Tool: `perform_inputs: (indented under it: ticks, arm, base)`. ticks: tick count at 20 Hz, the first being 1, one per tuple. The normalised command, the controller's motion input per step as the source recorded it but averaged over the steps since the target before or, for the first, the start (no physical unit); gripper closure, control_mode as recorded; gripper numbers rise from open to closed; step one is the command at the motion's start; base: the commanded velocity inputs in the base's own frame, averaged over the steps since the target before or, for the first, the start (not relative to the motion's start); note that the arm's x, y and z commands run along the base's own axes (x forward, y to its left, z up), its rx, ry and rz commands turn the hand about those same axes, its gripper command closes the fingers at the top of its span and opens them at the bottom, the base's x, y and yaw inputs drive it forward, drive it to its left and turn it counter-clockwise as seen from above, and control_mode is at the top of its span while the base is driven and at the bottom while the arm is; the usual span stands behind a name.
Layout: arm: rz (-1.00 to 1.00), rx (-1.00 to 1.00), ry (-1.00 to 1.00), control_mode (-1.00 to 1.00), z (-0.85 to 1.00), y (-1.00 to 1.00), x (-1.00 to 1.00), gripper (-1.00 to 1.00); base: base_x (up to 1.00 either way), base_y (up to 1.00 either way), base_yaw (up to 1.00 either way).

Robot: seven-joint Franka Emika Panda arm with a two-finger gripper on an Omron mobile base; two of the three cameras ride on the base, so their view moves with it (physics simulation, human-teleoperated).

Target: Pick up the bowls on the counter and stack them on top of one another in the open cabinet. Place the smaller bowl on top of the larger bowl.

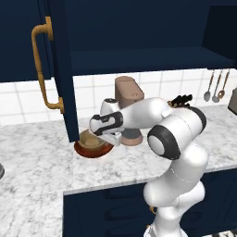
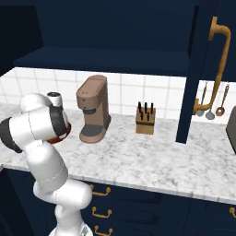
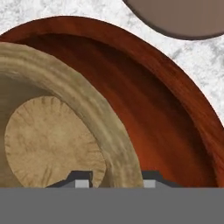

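Note:
The smaller bowl (image 3: 48, 135), tan with a pale inside, sits nested in the larger bowl (image 3: 153, 109), which is glossy reddish-brown. Both rest on the white marble counter (image 1: 37, 157), just under the open cabinet (image 1: 139, 60) with its navy door (image 1: 60, 69). From the left, the smaller bowl (image 1: 90, 139) shows inside the larger bowl (image 1: 95, 150). My gripper (image 3: 116, 181) hangs low over them, its fingertips slightly parted, one on each side of the tan bowl's right rim. From the base, my gripper (image 1: 109, 139) is at the bowls' right edge. A sliver of the larger bowl (image 2: 62, 136) peeks out behind my arm.
A brown coffee machine (image 1: 129, 92) stands just right of the bowls; its base (image 3: 183, 17) is close to the red rim. A knife block (image 2: 146, 119) sits farther right. Utensils (image 2: 209, 101) hang on the tiled wall. The cabinet door's brass handle (image 1: 39, 69) juts out at the left.

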Motion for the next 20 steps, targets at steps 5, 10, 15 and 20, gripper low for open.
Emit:
perform_inputs:
  ticks: [5,10,15,20]
  arm:
    - [0.00,0.00,-0.02,-1.00,0.56,-0.03,-0.20,-1.00]
    - [0.00,0.00,0.03,-1.00,0.25,-0.45,-0.49,-1.00]
    - [0.01,-0.03,0.04,-1.00,-0.40,-0.52,-0.39,-1.00]
    - [0.05,-0.01,0.00,-1.00,-0.35,-0.06,-0.10,-1.00]
  base:
    - [0.00,0.00,0.00]
    - [0.00,0.00,0.00]
    - [0.00,0.00,0.00]
    - [0.00,0.00,0.00]
